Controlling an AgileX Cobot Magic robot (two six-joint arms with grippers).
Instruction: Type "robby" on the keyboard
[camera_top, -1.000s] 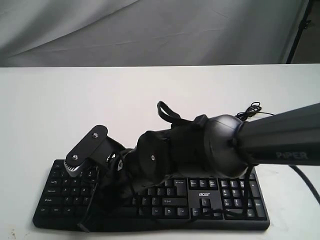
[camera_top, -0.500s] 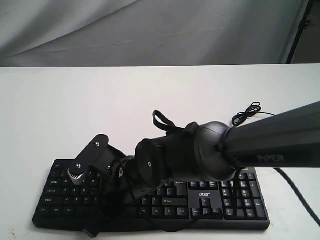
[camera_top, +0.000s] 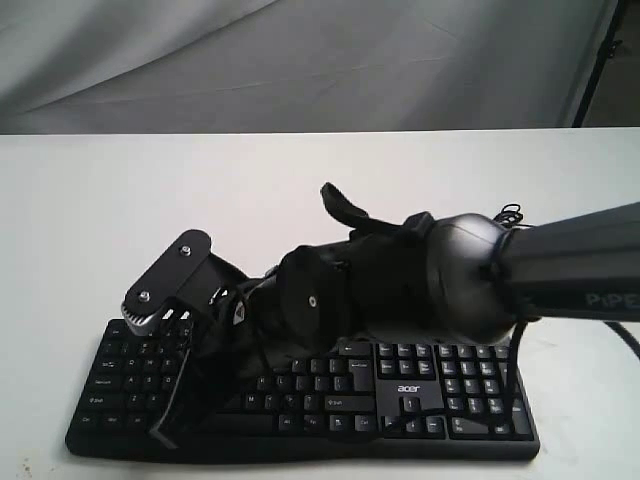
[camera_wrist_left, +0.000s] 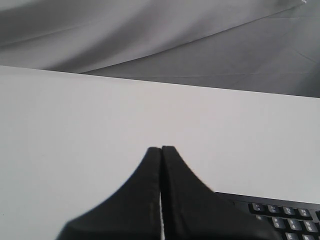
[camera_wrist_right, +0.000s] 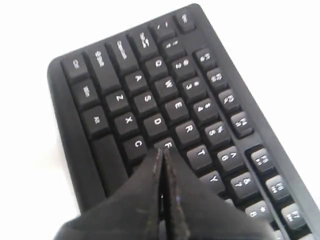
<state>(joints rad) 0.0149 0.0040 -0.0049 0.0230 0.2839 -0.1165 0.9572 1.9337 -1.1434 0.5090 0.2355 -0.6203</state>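
The black keyboard (camera_top: 420, 400) with white legends and an "acer" logo lies along the near edge of the white table. My right arm reaches across it to its left half. The right gripper (camera_wrist_right: 161, 150) is shut with nothing between its fingers, and its tip hovers right at the F key (camera_wrist_right: 168, 145), next to C and R. In the exterior view its fingers (camera_top: 172, 415) slant down over the left keys. The left gripper (camera_wrist_left: 161, 148) is shut and empty above bare table, with a corner of the keyboard (camera_wrist_left: 285, 215) beside it. It is not seen in the exterior view.
The thin black cable (camera_top: 508, 214) loops on the table behind the right arm. A grey cloth backdrop (camera_top: 300, 60) hangs behind the table, and a dark stand pole (camera_top: 600, 60) is at the far right. White table (camera_top: 150, 200) stretches behind the keyboard.
The right arm dipped lower over the left keys half a second ago; now its wrist is raised again and sits slightly further right. The keyboard has not moved.
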